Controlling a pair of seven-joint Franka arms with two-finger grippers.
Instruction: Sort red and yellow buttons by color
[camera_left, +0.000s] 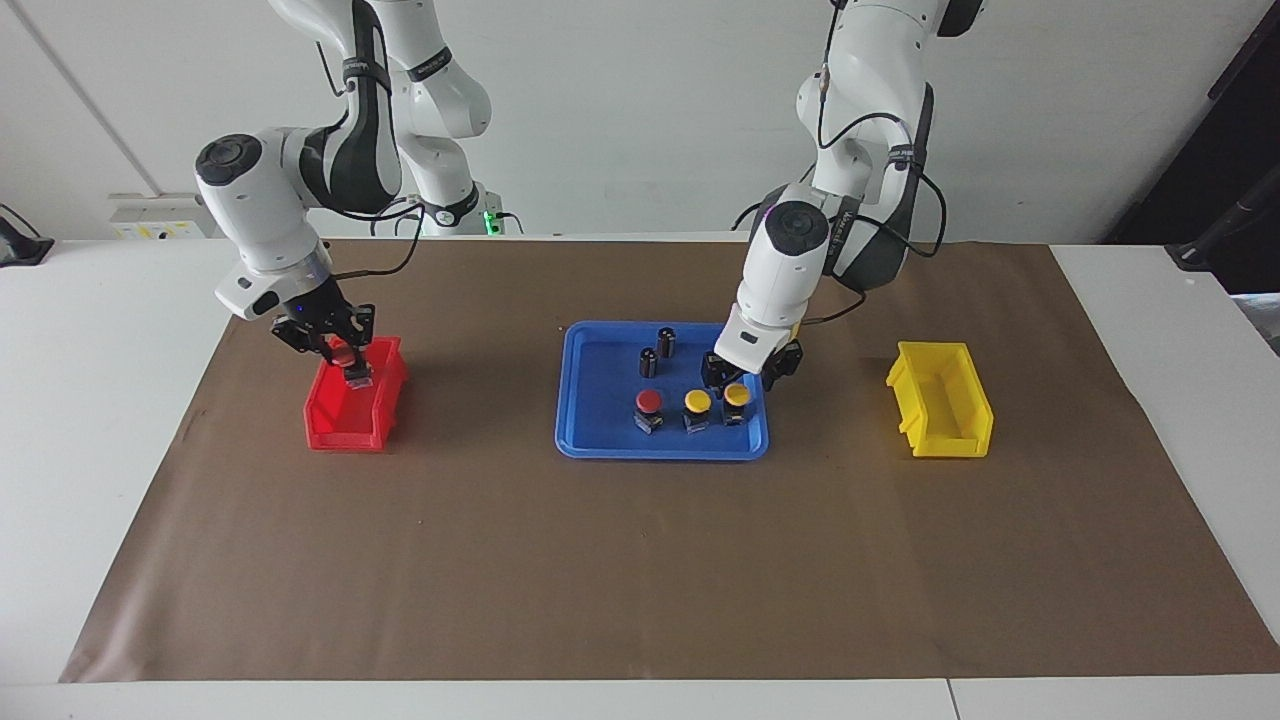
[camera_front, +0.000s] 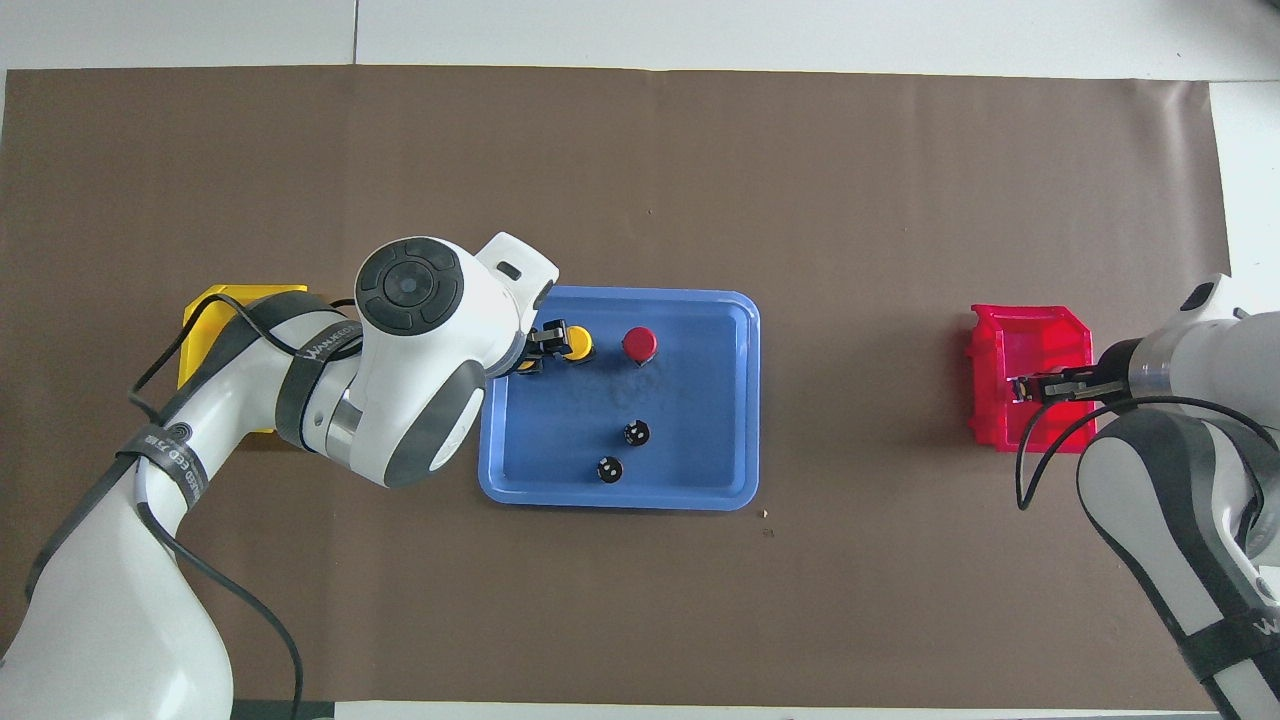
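Observation:
In the blue tray a red button and two yellow buttons stand in a row. My left gripper hangs open just above the yellow button at the left arm's end of the row. From overhead it covers most of that button. My right gripper is shut on a second red button, held low over the red bin. The overhead view shows the right gripper inside that bin's outline.
Two small dark cylinders stand in the tray, nearer to the robots than the buttons. A yellow bin sits beside the tray toward the left arm's end of the table. Brown paper covers the table.

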